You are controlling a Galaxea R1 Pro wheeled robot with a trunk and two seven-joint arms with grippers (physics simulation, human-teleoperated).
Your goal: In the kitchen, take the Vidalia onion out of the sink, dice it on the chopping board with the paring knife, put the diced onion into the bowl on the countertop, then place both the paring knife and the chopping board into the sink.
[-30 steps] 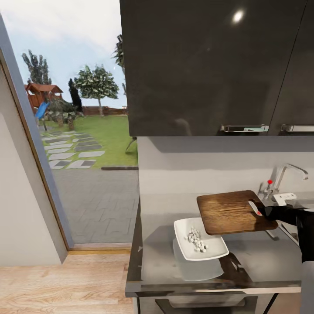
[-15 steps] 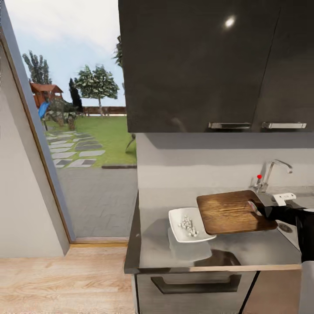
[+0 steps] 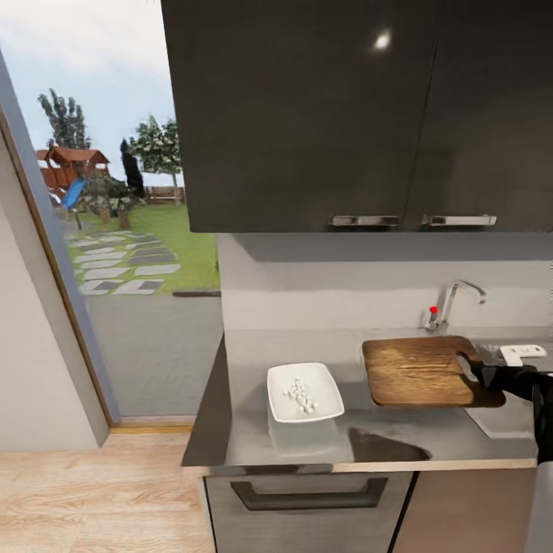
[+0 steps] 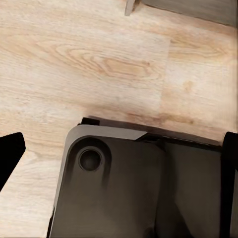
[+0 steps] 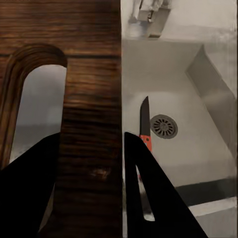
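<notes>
While the right gripper [image 5: 91,163] stays clamped on the chopping board [image 3: 421,370] at its handle end, the board has swung clear of the bowl [image 3: 303,392] toward the sink [image 5: 198,144]. The paring knife [image 5: 145,130] already lies in the basin by the drain, so I judge only lowering the board remains. The left gripper is open and empty.

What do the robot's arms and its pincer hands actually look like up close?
The right gripper has two flat, matte black fingers that taper to blunt points, plain and unmarked. In the head view the right arm is light grey behind the black gripper, with rounded segments. At the left gripper, two black finger edges show. No cables or markings are visible.
</notes>
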